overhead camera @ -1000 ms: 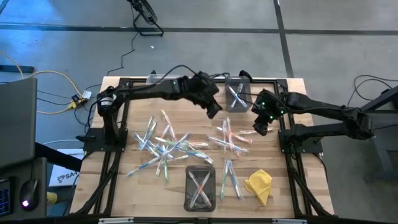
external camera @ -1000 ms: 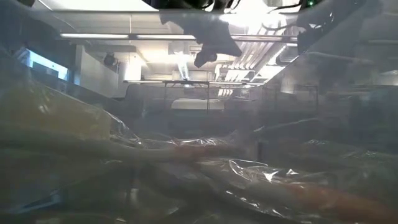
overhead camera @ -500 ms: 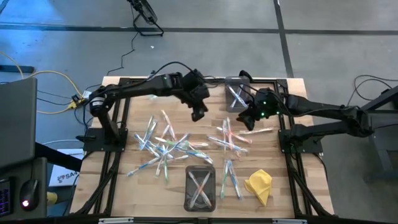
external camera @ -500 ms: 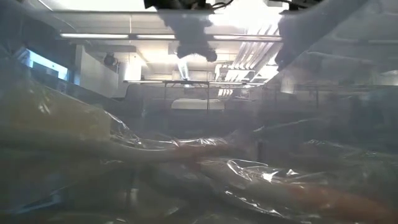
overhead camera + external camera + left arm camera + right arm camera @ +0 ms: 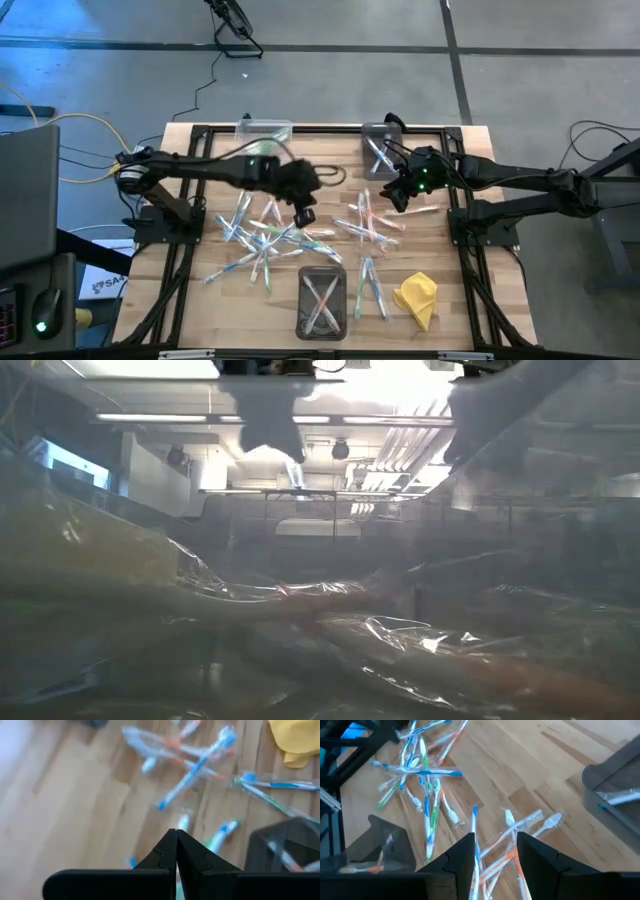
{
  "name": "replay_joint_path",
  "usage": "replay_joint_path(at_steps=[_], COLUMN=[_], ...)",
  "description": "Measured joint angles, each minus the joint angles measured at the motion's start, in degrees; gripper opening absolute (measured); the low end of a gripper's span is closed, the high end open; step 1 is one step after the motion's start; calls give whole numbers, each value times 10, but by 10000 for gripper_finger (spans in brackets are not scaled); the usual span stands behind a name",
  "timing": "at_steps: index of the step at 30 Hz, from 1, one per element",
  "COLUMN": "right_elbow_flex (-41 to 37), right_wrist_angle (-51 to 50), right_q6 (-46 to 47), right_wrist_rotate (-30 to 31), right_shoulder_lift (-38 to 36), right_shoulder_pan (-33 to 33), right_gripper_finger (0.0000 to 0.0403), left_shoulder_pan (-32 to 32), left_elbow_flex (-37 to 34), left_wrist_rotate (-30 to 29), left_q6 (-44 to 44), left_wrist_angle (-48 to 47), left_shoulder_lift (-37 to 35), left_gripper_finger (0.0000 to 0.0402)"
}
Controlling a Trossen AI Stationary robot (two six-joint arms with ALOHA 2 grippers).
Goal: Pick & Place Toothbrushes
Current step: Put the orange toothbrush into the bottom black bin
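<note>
Many toothbrushes, thin and white with blue, green or orange-red accents and clear wrappers, lie flat on the wooden table in two loose piles: a left pile (image 5: 260, 235) and a right pile (image 5: 370, 225). My left gripper (image 5: 305, 213) hovers above the far right edge of the left pile, shut, with nothing between its fingers (image 5: 176, 831). My right gripper (image 5: 393, 198) hangs open over the far end of the right pile. In the right wrist view, orange and blue toothbrushes (image 5: 512, 832) on the table show through the gap between its fingers (image 5: 495, 840).
A dark bin (image 5: 322, 300) with a few toothbrushes stands at the near middle. A grey bin (image 5: 380, 158) with toothbrushes and a clear bin (image 5: 262, 130) stand at the far edge. A yellow cloth (image 5: 417, 298) lies near right. Black frame rails (image 5: 190, 240) line the table's sides.
My left gripper has swung from beside the far grey bin toward the table's near left, sinking a little, and now hangs over the left pile, still shut. My right gripper has shifted slightly left and turned at the wrist. No toothbrush has moved.
</note>
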Motion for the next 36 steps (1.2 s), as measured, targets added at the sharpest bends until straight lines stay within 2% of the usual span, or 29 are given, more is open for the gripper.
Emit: replay_joint_path(at_steps=[2,6,11,14,19,30,36], right_elbow_flex=[0,0,0,1,0,0,0], right_wrist_angle=[-1,-2,-5,1,5,51,95], right_q6=[16,71,129,140,185,190,190], right_wrist_rotate=[1,2,50,77,89,87,91], right_shoulder_lift=[0,2,32,67,130,266,305], right_shoulder_pan=[0,0,12,25,30,30,31], right_gripper_finger=[139,139,139,139,139,139,115], left_shoulder_pan=[-16,-29,-14,1,18,19,19], left_elbow_flex=[-46,-137,-221,-235,-230,-230,-230], left_wrist_rotate=[-10,-49,-62,-52,-49,-48,-48], left_q6=[-33,-65,-32,1,6,4,-7], left_wrist_angle=[47,210,443,506,506,502,502], left_shoulder_lift=[-23,-66,-96,-104,-109,-109,-109], left_gripper_finger=[0,0,0,0,0,0,0])
